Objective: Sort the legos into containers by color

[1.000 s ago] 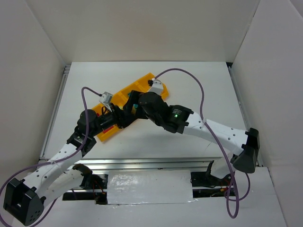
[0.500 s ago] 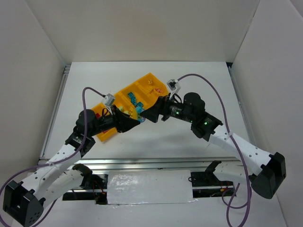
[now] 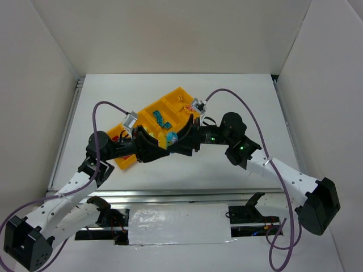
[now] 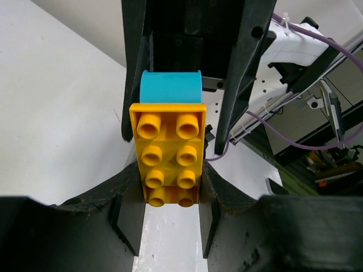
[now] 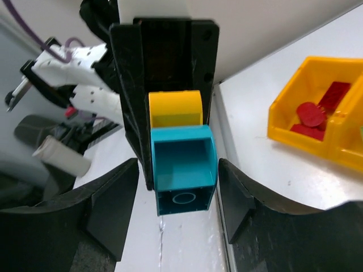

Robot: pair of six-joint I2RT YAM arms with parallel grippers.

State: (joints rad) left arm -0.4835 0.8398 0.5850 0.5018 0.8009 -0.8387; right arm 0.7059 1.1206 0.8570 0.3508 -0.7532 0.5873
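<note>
Mid-desk, just on the near side of the tray [image 3: 146, 107], both grippers are meeting tip to tip around a joined pair of bricks, lifted off the desk [image 3: 227, 96].

- Left gripper [image 4: 170, 198] is clamping the orange-yellow brick [image 4: 168, 153] by its long sides, with the studs facing its own camera.
- Right gripper [image 5: 178, 187] is straddling the teal brick [image 4: 171, 86]. One finger is lying against it and a slit is showing on the other side, so the jaws are standing slightly wider than the brick, apparently not yet pinching.

Progress: sorting is looking nearly finished.
- The tray is lying slantwise, running from toward the near-left corner up toward the far edge.
- Orange-yellow pieces [image 3: 180, 100] are sitting in the farthest compartment, with teal bricks [image 3: 163, 120] in the next.
- Red pieces [image 5: 315, 110] are lying in an end compartment.
- The arms are hiding the rest. No other loose bricks are showing.
- Remaining, by my reading: separating this pair and dropping each half by colour.

Look of the pair: glossy hard plastic. The orange-yellow brick is showing eight studs in two rows. The teal one is showing a hollow underside with a single round tube.
</note>
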